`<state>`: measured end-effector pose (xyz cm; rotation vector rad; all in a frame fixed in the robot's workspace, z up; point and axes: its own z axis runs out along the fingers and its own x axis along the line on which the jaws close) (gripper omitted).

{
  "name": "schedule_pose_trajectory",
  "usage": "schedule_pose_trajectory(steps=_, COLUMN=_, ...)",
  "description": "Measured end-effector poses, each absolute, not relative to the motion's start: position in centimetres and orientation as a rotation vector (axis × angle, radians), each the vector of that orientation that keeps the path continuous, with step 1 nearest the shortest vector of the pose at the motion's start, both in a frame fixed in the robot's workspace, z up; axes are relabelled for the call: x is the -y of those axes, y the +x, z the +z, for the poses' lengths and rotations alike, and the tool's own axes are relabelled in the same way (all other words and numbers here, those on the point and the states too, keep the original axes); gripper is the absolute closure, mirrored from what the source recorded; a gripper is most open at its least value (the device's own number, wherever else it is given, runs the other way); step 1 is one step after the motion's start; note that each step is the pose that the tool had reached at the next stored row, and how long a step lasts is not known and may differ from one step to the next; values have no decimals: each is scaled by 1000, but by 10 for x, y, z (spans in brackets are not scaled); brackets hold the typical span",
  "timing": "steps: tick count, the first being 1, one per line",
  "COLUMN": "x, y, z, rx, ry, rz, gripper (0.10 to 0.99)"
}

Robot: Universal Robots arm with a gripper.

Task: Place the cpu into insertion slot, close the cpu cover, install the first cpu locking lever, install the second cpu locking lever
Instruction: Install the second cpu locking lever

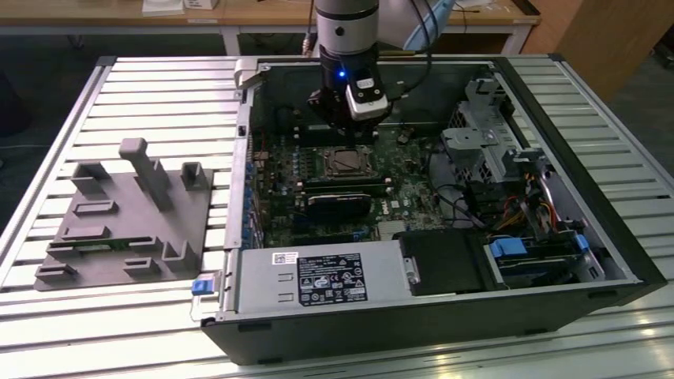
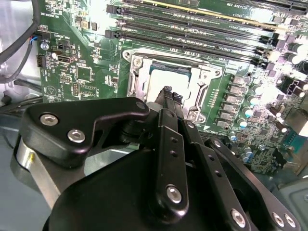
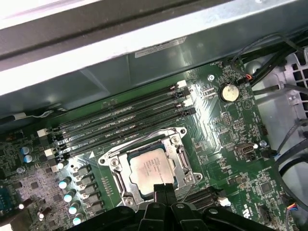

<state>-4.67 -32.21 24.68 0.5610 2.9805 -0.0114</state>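
Above the insertion slot [image 3: 150,169], where the cpu [image 3: 151,167] already sits, the gripper [image 3: 163,188] hangs, fingers together

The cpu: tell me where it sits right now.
The cpu lies flat in the insertion slot on the green circuit board, framed by the cpu cover, beside the long black memory slots in both wrist views, with the gripper just above its edge.

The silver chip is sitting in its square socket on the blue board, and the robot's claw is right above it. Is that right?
Not quite: the board is green, not blue, as the first wrist view shows. The rest holds: the cpu sits in the insertion slot, with the gripper right above it.
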Motion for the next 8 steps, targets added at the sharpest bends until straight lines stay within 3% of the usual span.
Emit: schedule_pose_trajectory(steps=8, x=323, y=-47, z=247, rx=-2981, ry=561, rz=-12, gripper=980)
